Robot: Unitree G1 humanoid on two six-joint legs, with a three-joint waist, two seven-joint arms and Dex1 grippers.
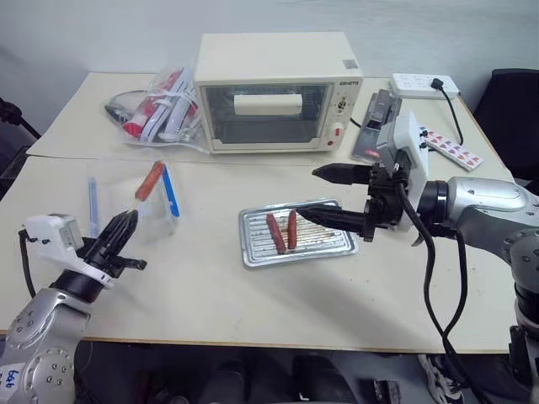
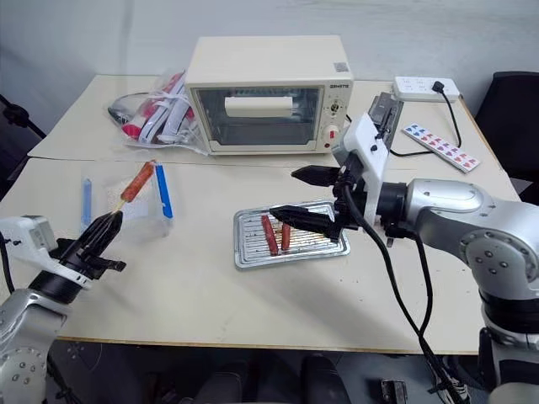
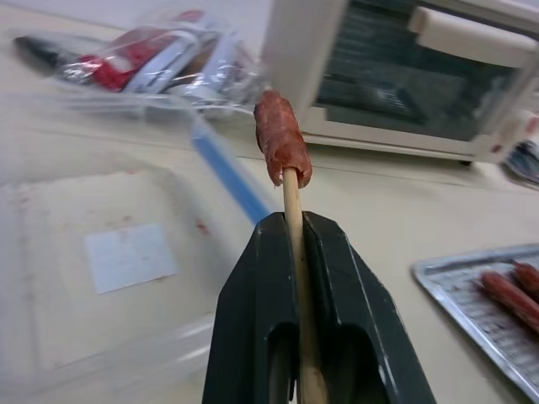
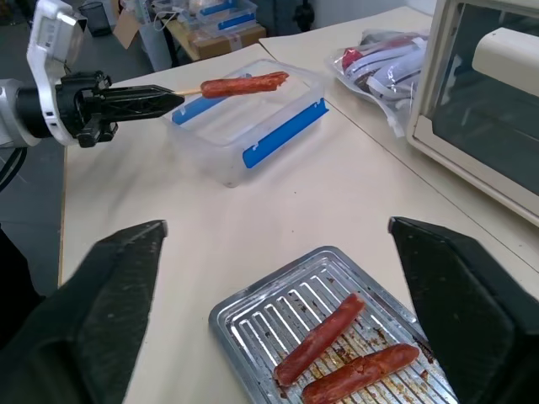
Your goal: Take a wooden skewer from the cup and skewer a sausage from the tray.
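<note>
We judged the skewering done: the step in hand was carrying the loaded skewer (image 3: 293,220) over the clear box (image 4: 244,126) without dropping the sausage (image 1: 151,179). To do it well, we advised holding the stick level or tip-up so the sausage could not slide off, moving slowly, and keeping the grip low on the stick, well away from the meat.

At the left, our left claw (image 1: 123,227) was clenched on the skewer. The stick ran between its two black fingers (image 3: 349,311) and out past their tips. The sausage sat impaled on the far end, clear of the fingers and above the box with blue clips, which stood on the desk (image 1: 210,295).

In the middle, the tray (image 1: 253,252) lay on the desk in front of the oven (image 1: 278,93). Two sausages (image 4: 320,338) lay side by side on its ribbed floor.

At the right, our right claw (image 1: 324,195) hung above the tray's right end, released. Its fingers stood wide apart, one above the other. It held nothing and touched nothing. We could not see the cup.
</note>
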